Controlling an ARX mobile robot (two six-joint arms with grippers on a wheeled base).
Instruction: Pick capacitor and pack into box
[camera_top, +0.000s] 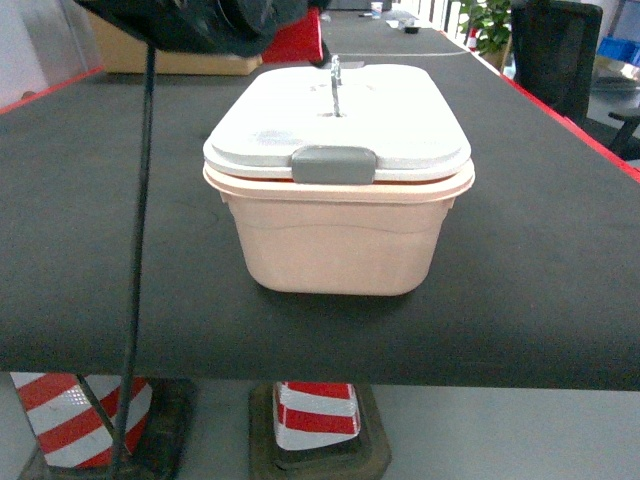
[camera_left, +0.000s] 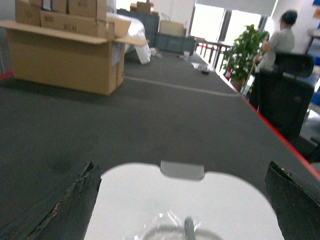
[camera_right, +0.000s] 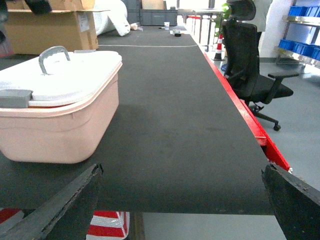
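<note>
A: So, from the left: what is the left gripper (camera_left: 180, 205) doing?

B: It is moving fast, well above the lid (camera_left: 150, 200), jaws spread wide and holding nothing. Its wrist view shows one dark finger (camera_left: 65, 210) on each side of the white top. A carton (camera_left: 65, 55) stands well behind it on the table (camera_left: 165, 115).

A: And the box (camera_top: 335, 245)?

B: It sits mid-table near the front edge, with the lid on. A grey clip (camera_top: 334, 164) lies over the near rim and the handle (camera_top: 336, 85) stands up in the middle. Something clear and crinkled, maybe film, sits around the handle in the left wrist view.

A: Where is the capacitor?

B: I can't find it in any view. A red shape shows behind the box in the head view, but it is blurred and half hidden by the arm, so I can't tell what it is.

A: How would it handle?

B: By my judgement it is light and hard, and round enough to roll or squirt out of a pinch. I'd close across its widest part, gently and square on. The lid probably has to come off first, and the handle looks the natural place to grip.

A: What about the right side?

B: The right gripper (camera_right: 177, 202) is likewise spread and empty, low at the table's front edge, with the box to its left. One finger (camera_right: 295, 200) shows in each bottom corner. An office chair (camera_right: 250, 60) stands on the floor beyond the red table edge.
</note>
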